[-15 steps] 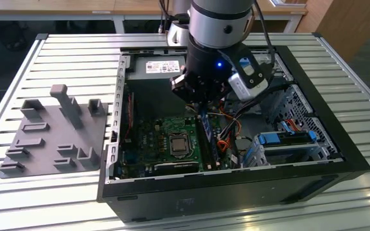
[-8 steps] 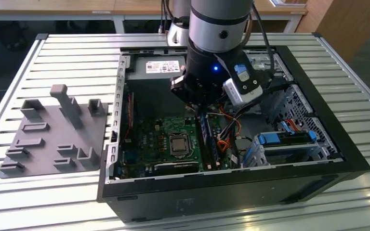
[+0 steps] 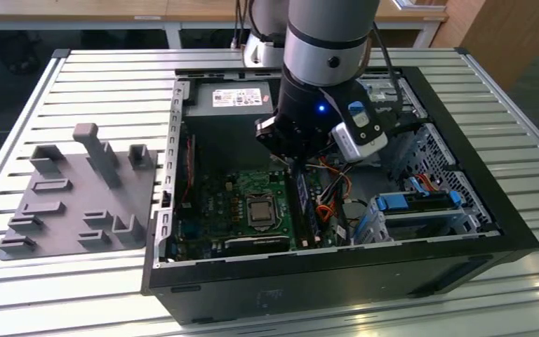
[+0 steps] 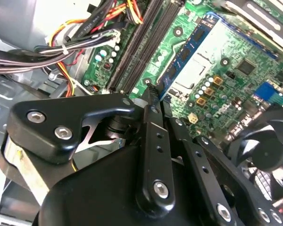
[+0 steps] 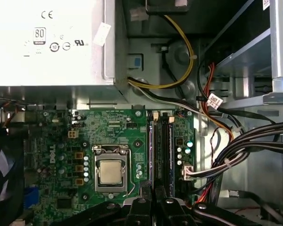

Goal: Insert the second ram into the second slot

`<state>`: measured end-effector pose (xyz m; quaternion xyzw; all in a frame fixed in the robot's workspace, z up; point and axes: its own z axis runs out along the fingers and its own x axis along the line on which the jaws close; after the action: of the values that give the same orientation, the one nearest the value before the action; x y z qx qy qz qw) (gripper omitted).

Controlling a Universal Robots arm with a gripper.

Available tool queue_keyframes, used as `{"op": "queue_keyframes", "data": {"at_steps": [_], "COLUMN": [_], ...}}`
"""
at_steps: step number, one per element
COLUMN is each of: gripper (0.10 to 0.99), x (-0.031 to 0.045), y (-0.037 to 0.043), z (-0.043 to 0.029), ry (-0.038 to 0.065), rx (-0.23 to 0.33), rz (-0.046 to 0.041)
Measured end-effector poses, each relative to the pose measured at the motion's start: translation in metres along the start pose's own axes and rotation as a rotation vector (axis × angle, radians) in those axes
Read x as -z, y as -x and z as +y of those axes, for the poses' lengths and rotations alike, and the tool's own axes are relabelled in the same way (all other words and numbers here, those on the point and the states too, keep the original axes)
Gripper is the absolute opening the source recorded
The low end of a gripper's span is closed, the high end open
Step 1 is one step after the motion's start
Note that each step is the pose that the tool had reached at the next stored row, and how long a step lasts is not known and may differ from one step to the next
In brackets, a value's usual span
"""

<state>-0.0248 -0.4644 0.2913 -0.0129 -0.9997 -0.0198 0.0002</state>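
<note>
Ram (image 4: 185,52) blue in second wrist view, hand (image 4: 152,95) just beside

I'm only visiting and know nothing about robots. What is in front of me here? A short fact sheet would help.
Setting: open computer case on a slatted table
Arm: reaches down into the case
Hand: low over the motherboard, at one end of the memory slots
Memory stick: blue, on edge at the slots, on the side nearer the processor socket; whether it is fully seated is unclear
Beside the case: grey tray, on the exterior view's left
</note>
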Motion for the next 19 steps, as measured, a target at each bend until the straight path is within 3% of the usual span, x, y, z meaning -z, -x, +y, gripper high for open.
{"op": "queue_keyframes", "data": {"at_steps": [14,19], "gripper": [0.141,0.141], "x": [-0.0244,-0.0244], "y": [0.0012,0.0012], "z": [-0.0009,-0.0010], "ry": [0.001,0.001], "rx": [0.006,0.006], "rz": [0.0007,0.0008]}}
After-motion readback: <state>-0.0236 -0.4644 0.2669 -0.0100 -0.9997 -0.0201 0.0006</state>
